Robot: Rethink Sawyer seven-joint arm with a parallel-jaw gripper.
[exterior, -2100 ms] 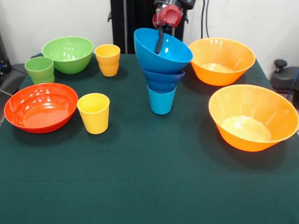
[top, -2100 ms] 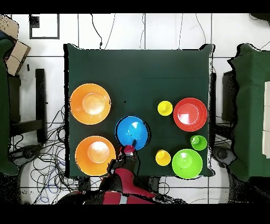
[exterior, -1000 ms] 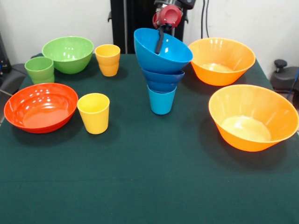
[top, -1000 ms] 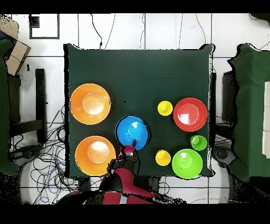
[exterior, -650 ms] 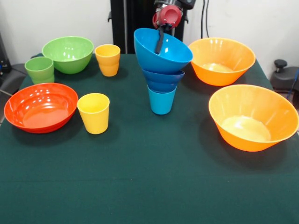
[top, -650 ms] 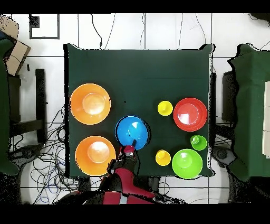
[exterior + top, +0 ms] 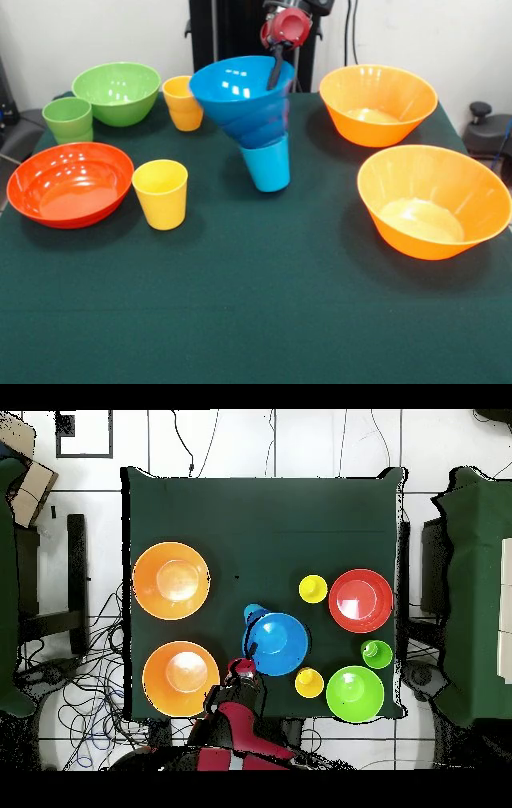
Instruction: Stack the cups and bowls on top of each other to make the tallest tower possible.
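The tower, a light blue cup point(image 7: 266, 164) under a small dark blue bowl point(image 7: 262, 132) and a medium light blue bowl point(image 7: 240, 84), leans toward the picture's left in the front view and is blurred. From overhead the light blue bowl point(image 7: 278, 644) sits off to one side of the cup point(image 7: 254, 615). My gripper point(image 7: 276, 70) hangs at that bowl's back rim point(image 7: 250, 656). Loose on the table are a red-orange bowl point(image 7: 70, 184), two yellow cups point(image 7: 161, 194) point(image 7: 184, 102), a green cup point(image 7: 68, 120), a green bowl point(image 7: 117, 92) and two orange bowls point(image 7: 378, 104) point(image 7: 432, 200).
The dark green table point(image 7: 256, 320) is bare along its front half. In the front view the orange bowls stand to the right of the tower, and the red-orange bowl, the green pieces and the yellow cups to its left. Cables and dark furniture point(image 7: 470, 584) surround the table.
The light blue bowl has swung from its tilt to the front view's left, and the whole pile under it now leans that way. The gripper has stayed in place.
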